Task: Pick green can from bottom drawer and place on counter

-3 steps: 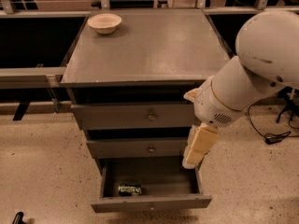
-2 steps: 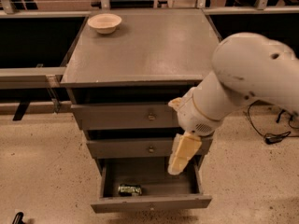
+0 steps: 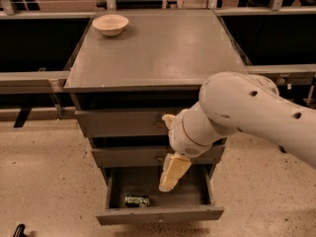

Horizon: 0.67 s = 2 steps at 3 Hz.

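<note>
The bottom drawer [image 3: 158, 214] is pulled open below two closed grey drawers. Inside it, the green can [image 3: 137, 200] lies on its side near the front left. My gripper [image 3: 170, 174] hangs over the middle of the open drawer, pointing down, above and to the right of the can and apart from it. Nothing is held in it. The counter [image 3: 163, 53] is the flat grey top of the cabinet.
A cream bowl [image 3: 110, 24] stands at the counter's far left corner. My white arm [image 3: 247, 115] crosses in front of the cabinet's right side. Metal rails [image 3: 29, 80] run on both sides. Speckled floor [image 3: 44, 181] lies around the cabinet.
My arm has swung left and down, bringing the gripper from the drawer's right side toward its middle, closer to the can. The can has not moved.
</note>
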Available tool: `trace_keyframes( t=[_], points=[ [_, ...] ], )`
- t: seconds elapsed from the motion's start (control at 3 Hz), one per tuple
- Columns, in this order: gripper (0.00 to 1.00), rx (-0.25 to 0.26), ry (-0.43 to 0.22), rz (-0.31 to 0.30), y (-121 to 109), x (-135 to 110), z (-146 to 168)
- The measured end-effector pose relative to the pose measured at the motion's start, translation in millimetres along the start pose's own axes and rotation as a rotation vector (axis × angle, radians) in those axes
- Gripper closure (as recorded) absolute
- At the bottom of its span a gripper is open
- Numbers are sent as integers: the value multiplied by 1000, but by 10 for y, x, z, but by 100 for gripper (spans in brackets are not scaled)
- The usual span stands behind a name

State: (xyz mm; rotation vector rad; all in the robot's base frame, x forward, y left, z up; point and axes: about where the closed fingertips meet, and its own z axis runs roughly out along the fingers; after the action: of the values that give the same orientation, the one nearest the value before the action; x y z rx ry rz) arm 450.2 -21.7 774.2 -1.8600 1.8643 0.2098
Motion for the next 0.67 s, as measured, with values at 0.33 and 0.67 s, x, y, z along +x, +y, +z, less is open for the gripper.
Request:
trace_keyframes(
  t=[0.33, 0.67],
  points=[
    [0, 0, 0, 0, 0, 0, 0],
    [0, -41, -52, -8, -17, -36, 288]
  ],
)
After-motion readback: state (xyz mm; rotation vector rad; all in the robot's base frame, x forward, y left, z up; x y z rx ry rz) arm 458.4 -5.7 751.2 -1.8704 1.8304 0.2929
